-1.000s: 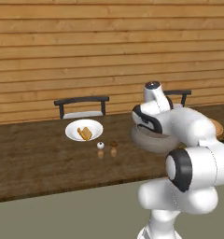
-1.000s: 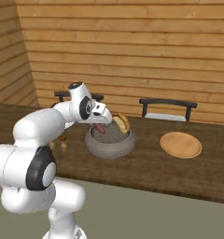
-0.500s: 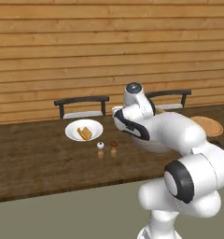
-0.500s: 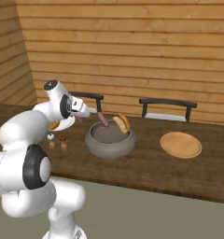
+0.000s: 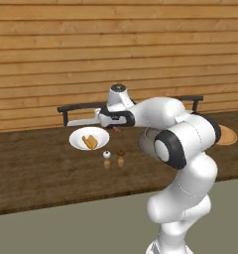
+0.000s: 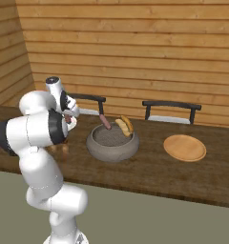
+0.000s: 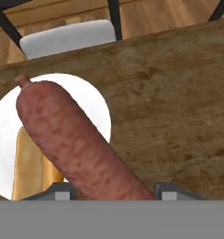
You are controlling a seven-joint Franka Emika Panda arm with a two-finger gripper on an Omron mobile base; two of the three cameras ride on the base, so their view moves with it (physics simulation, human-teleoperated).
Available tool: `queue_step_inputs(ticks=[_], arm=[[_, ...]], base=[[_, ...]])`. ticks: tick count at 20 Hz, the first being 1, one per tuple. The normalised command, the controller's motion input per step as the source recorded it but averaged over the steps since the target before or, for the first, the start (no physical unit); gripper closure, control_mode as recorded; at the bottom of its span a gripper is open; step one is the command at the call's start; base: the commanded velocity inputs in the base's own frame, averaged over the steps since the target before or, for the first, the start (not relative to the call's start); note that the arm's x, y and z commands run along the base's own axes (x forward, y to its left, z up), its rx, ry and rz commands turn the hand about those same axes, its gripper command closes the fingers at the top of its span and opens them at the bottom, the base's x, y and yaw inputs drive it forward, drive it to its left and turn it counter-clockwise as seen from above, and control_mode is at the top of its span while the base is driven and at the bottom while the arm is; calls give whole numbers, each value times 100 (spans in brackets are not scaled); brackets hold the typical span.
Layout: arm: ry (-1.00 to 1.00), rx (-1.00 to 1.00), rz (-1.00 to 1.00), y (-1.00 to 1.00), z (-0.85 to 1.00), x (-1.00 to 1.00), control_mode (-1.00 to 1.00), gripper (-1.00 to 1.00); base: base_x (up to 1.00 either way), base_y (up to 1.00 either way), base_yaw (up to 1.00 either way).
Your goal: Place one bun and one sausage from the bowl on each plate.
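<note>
My gripper [image 7: 115, 190] is shut on a reddish-brown sausage [image 7: 76, 144] and holds it over the right edge of the white plate [image 7: 88, 100]. One golden bun [image 7: 32, 168] lies on that plate, also seen as the bun [image 5: 91, 142] on the white plate [image 5: 77, 138] in the left base view. The grey bowl [image 6: 111, 145] holds a second sausage [image 6: 105, 122] leaning on its rim and a second bun [image 6: 125, 125]. To its right sits the tan wooden plate [image 6: 184, 147], with nothing on it.
Two small shakers [image 5: 106, 155] [image 5: 121, 154] stand just in front of the white plate. Dark chairs [image 6: 171, 107] [image 5: 80, 110] line the far edge of the long wooden table [image 5: 41, 173]. My own arm covers most of the bowl [image 5: 143, 143] in the left base view.
The arm has swung left from the bowl to the white plate, carrying a sausage in the shut gripper. One sausage and one bun stay in the bowl.
</note>
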Motion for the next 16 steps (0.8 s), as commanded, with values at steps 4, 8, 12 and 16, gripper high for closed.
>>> queue_step_inputs(ticks=[4,8,12,16], arm=[[14,-10,0,26,-40,19,-100,100],[2,-8,0,24,-75,33,-100,100],[0,-1,0,36,-67,64,-100,100],[1,-4,0,27,-58,75,-100,-100]], base=[[0,0,0],[0,0,0],[0,0,0],[0,0,0]])
